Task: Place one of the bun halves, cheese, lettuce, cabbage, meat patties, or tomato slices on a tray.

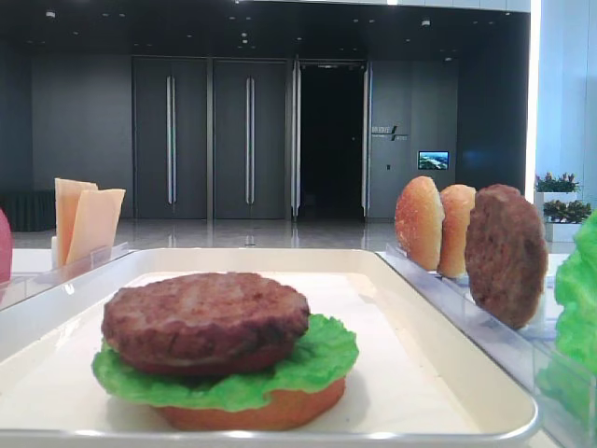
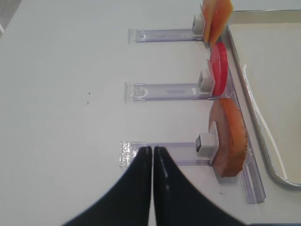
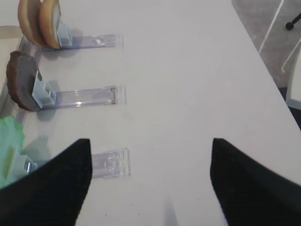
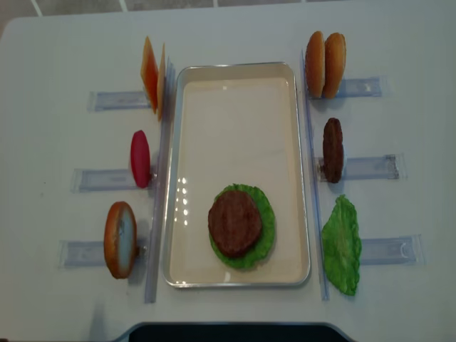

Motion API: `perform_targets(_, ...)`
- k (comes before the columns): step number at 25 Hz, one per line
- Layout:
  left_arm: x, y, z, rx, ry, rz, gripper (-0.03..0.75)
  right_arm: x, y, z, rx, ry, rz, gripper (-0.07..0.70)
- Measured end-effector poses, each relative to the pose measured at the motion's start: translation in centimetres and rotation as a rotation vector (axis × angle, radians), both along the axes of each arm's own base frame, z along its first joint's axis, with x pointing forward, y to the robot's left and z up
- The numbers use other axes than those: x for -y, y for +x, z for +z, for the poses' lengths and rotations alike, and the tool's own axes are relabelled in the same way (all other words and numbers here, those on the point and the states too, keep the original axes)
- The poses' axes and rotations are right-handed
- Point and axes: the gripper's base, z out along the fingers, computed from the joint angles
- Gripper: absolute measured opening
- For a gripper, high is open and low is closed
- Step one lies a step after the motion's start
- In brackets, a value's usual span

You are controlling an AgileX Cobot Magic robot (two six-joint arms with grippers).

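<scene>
On the cream tray (image 4: pixel 235 135) lies a stack: a flat bun base (image 1: pixel 252 415), a lettuce leaf (image 4: pixel 266 214) and a meat patty (image 4: pixel 234 222) on top. Right of the tray, two bun halves (image 4: pixel 325 64), a second patty (image 4: pixel 333 149) and another lettuce leaf (image 4: pixel 342 246) stand on edge. On the left stand cheese (image 4: pixel 152 77), a tomato slice (image 4: pixel 140 158) and a bun half (image 4: pixel 120 239). My left gripper (image 2: pixel 153 149) is shut and empty in front of the strip end beside that bun half (image 2: pixel 230 141). My right gripper (image 3: pixel 150 140) is open and empty above bare table.
Clear plastic rack strips (image 4: pixel 370 167) run outward from both long sides of the tray across the white table (image 4: pixel 57 43). One strip (image 3: pixel 110 162) lies just ahead of my right gripper's left finger. The table's right edge (image 3: pixel 263 52) borders grey floor.
</scene>
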Motion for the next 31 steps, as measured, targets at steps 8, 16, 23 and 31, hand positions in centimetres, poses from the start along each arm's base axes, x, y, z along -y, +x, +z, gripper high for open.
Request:
perform_targets(8, 0.0, 0.0, 0.0, 0.0, 0.001, 0.0, 0.0, 0.09, -0.04, -0.04, 0.002, -0.009, -0.006, 0.529)
perform_targets(16, 0.0, 0.0, 0.0, 0.0, 0.003, -0.002, 0.0, 0.11, -0.04, -0.04, 0.001, -0.012, -0.008, 0.529)
perform_targets(23, 0.0, 0.0, 0.0, 0.0, 0.003, -0.002, 0.0, 0.11, -0.04, -0.04, 0.001, -0.012, -0.008, 0.529)
perform_targets(31, 0.0, 0.0, 0.0, 0.0, 0.004, -0.002, 0.0, 0.11, -0.04, -0.04, 0.001, -0.012, -0.008, 0.528)
